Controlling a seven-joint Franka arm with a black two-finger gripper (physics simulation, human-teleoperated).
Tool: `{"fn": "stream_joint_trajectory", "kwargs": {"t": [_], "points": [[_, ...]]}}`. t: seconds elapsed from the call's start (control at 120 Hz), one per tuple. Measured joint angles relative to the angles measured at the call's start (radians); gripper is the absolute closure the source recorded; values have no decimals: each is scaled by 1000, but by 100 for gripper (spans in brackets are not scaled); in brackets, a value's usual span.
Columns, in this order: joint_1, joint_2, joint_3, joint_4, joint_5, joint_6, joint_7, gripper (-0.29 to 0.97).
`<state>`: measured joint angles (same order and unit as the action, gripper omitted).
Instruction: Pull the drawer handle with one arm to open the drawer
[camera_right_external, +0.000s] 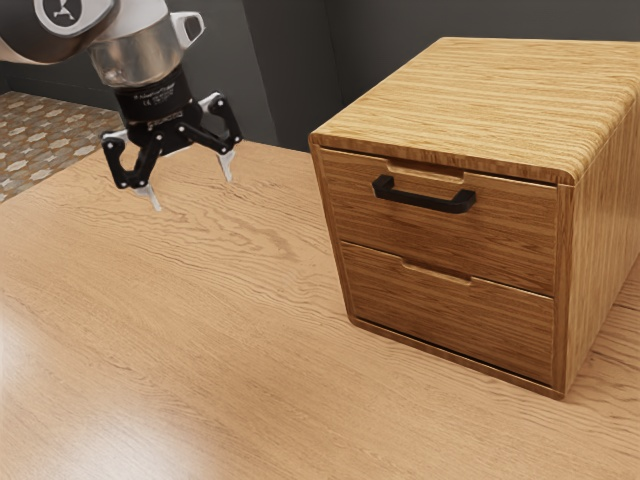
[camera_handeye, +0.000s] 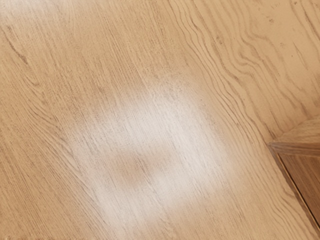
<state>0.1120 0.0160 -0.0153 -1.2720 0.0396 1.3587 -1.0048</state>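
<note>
A wooden cabinet (camera_right_external: 500, 130) with two drawers stands on the table at the exterior view's right. Its upper drawer (camera_right_external: 445, 230) carries a black bar handle (camera_right_external: 424, 196) and looks shut, flush with the cabinet front. The lower drawer (camera_right_external: 450, 310) has no handle, just a notch. My gripper (camera_right_external: 190, 183) hangs over the table at the exterior view's upper left, well apart from the handle. Its fingers are spread open, pointing down, with nothing between them. In the wrist view a corner of the cabinet (camera_handeye: 300, 150) shows beside the bare tabletop.
The wooden table (camera_right_external: 200, 340) spreads wide in front of the cabinet. A patterned floor (camera_right_external: 40, 130) lies beyond the table's far edge at the exterior view's left. A pale glare patch (camera_handeye: 150, 160) marks the tabletop under my hand.
</note>
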Motion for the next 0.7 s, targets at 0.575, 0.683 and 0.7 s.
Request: {"fn": "stream_joint_trajectory", "kwargs": {"t": [0.575,0.683,0.7], "points": [[114,-10,-32,65,-57,111,-370,3],[116,-71,-39,38,-73,187,-416,3],[107,-91,-39,30,-74,198,-422,3]]}}
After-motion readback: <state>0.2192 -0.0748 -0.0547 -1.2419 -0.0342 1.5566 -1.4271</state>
